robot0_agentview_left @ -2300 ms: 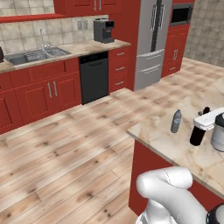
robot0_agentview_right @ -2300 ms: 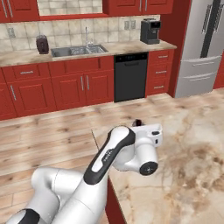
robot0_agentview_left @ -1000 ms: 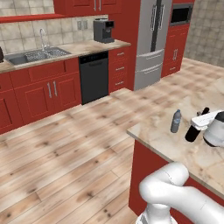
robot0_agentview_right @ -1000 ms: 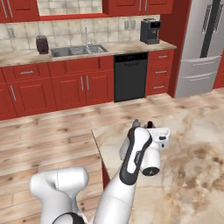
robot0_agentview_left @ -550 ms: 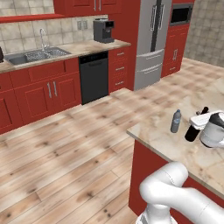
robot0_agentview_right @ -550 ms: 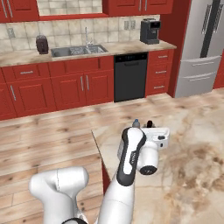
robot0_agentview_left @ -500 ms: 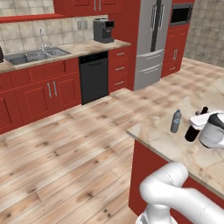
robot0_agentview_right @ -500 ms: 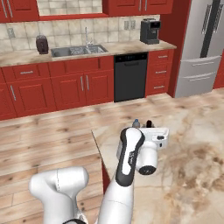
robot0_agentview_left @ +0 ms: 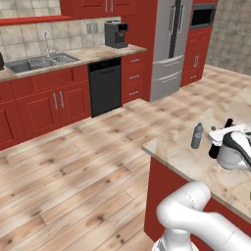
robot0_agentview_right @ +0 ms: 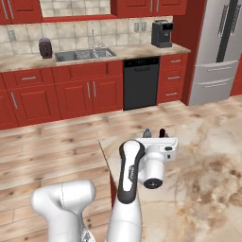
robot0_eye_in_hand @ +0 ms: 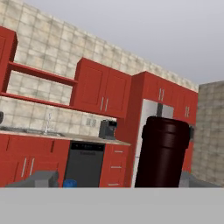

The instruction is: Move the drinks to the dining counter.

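Tall black glass wine bottle with narrow neck [robot0_agentview_left: 214,147] standing upright on the wide beige-brown marbled stone dining counter on a red base [robot0_agentview_left: 184,159], near its front corner, mostly hidden behind the white hand. Same bottle looming close in the hand view [robot0_eye_in_hand: 162,153], right of centre, between the finger tips. Two-finger gripper [robot0_eye_in_hand: 118,183] level with the bottle neck; jaws spread wide, nothing clamped, left grey finger tip [robot0_eye_in_hand: 38,179] standing well clear of the dark wall, right one right up against it.

Short clear plastic water bottle with pale label and blue cap [robot0_agentview_left: 197,136] just beside the wine bottle, on the side toward the counter corner; apart, not touching. Blue cap low in the hand view [robot0_eye_in_hand: 69,183].

Handling, as judgement: wine bottle rigid, smooth, probably heavy and top-heavy, breakable; best taken around the wide cylindrical body, not the neck. Water bottle light, thin-walled, likely to dent under squeeze; mid-body hold, gentle.

Count on the dining counter: wine bottles one, water bottles one. Second wine bottle not among them.
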Available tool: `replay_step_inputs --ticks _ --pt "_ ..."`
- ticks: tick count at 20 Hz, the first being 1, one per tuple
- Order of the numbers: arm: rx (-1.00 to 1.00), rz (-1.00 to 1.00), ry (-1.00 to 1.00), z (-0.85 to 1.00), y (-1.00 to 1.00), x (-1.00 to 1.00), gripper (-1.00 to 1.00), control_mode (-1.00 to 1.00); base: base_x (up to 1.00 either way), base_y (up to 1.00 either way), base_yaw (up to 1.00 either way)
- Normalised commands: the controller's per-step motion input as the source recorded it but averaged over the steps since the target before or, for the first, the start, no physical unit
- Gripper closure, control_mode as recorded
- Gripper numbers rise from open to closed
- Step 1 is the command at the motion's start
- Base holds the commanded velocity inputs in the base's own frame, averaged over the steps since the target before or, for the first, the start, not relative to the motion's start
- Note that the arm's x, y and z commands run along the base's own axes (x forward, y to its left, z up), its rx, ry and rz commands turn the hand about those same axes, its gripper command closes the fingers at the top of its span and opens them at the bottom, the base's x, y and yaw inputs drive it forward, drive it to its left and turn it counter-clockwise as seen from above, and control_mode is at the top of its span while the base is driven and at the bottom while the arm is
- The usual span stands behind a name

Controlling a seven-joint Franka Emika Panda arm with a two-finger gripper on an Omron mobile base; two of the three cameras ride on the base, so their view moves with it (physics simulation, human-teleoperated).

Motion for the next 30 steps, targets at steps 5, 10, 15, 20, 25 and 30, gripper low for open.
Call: replay_step_inputs --ticks 5,10,15,20,25,30 --pt "0.0 -0.01 0.0 0.14 0.01 0.0 -1.0 -1.0 0.0 0.0 0.0" --pt "0.0 -0.01 0.0 0.24 0.03 0.0 -1.0 -1.0 0.0 0.0 0.0" --pt "0.0 -0.01 0.0 0.32 0.0 -0.02 -1.0 -1.0 0.0 0.0 0.0" --pt "0.0 -0.01 -0.01 0.4 0.0 -0.06 -1.0 -1.0 0.0 0.0 0.0" --pt "0.0 -0.01 -0.06 0.59 0.0 -0.32 -1.0 -1.0 0.0 0.0 0.0" --pt "0.0 -0.01 -0.03 0.69 0.0 -0.85 -1.0 -1.0 0.0 0.0 0.0"
